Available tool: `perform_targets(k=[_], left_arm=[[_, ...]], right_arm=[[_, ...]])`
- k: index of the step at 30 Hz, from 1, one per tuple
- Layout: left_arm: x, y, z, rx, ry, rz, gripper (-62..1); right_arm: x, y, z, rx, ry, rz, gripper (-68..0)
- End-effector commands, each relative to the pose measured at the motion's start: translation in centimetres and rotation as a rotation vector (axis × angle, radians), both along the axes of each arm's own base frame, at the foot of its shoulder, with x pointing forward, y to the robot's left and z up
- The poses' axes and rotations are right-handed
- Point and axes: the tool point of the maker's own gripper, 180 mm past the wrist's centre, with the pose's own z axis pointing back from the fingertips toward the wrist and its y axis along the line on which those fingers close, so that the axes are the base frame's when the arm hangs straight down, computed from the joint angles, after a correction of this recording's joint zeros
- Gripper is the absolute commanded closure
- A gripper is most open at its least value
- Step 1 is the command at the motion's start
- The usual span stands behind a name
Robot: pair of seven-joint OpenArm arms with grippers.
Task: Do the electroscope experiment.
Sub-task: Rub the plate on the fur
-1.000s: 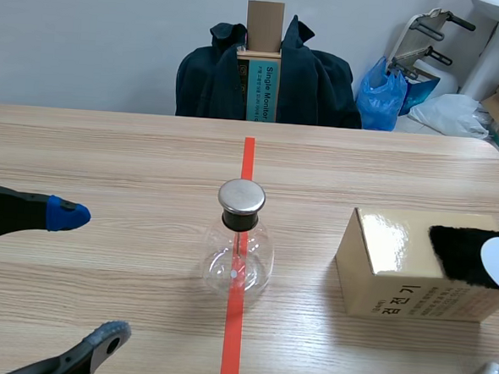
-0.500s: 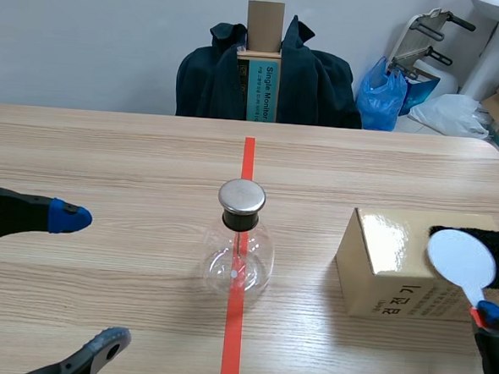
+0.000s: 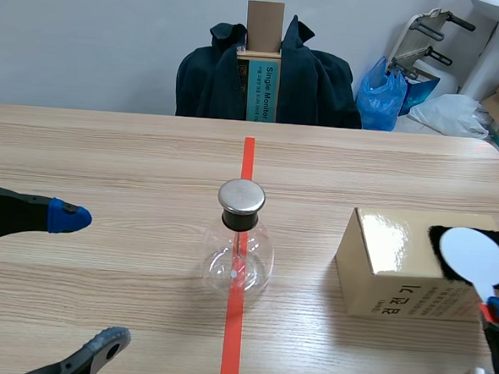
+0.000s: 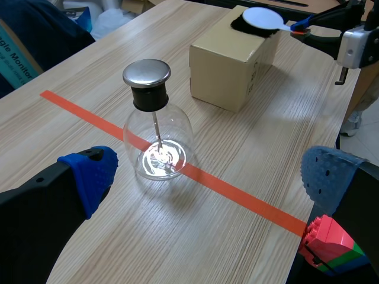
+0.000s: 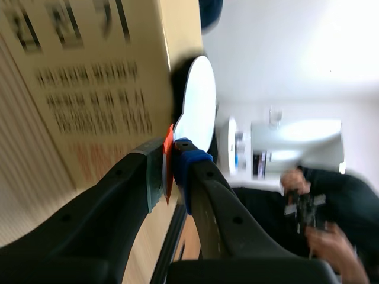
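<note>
Within the right hand [image 5: 169, 165], paddle [image 5: 198, 103] disc-end forward, over box [image 5: 89, 71].

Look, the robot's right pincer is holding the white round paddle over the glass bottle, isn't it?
Not quite. The right pincer does hold the white round paddle, but over the black fuzzy patch on top of the cardboard box, not over the glass bottle. The scene view shows it.

Even light, glare on box [image 3: 380, 239], right wrist view blurred
</note>
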Motion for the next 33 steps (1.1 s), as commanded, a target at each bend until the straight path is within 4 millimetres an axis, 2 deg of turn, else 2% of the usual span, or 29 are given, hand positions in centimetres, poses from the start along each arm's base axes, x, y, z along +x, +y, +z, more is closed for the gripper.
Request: perform_targets(k=[1,3,4,8,9,12,16,21,26,33], left_arm=[[0.1,-0.4,0.6,-0.032,-0.011,0.002,-62.3],[0.1,-0.4,0.6,-0.032,-0.012,0.002,-62.3],[0.1,-0.4,0.6,-0.032,-0.012,0.002,-62.3],[0.1,-0.4,0.6,-0.032,-0.011,0.002,-62.3],[0.1,-0.4,0.6,-0.032,-0.011,0.002,-62.3],[0.1,-0.4,0.6,-0.032,-0.012,0.002,-62.3],[0.1,-0.4,0.6,-0.032,-0.012,0.002,-62.3],[0.1,-0.4,0.6,-0.032,-0.012,0.002,-62.3],[0.1,-0.4,0.6,-0.032,-0.012,0.002,-62.3],[0.1,-0.4,0.6,-0.032,-0.012,0.002,-62.3]], right_arm=[[0.8,-0.8,0.6,0.001,-0.026,-0.056,-0.8],[1.0,-3.2,0.5,-0.021,-0.018,-0.183,-0.8],[1.0,-3.5,0.5,-0.025,-0.013,-0.191,-0.8],[1.0,-0.5,0.8,-0.003,-0.027,-0.034,-0.8],[1.1,-0.9,0.8,-0.005,-0.030,-0.057,-0.8],[1.2,-3.6,0.4,-0.028,-0.006,-0.194,-0.8],[1.3,-1.5,0.7,-0.011,-0.015,-0.078,-0.8],[1.3,-3.8,0.5,-0.030,-0.002,-0.204,-0.8],[1.4,-2.0,0.8,-0.019,-0.018,-0.107,-0.8],[1.4,-1.7,0.8,-0.015,-0.020,-0.090,-0.8]])
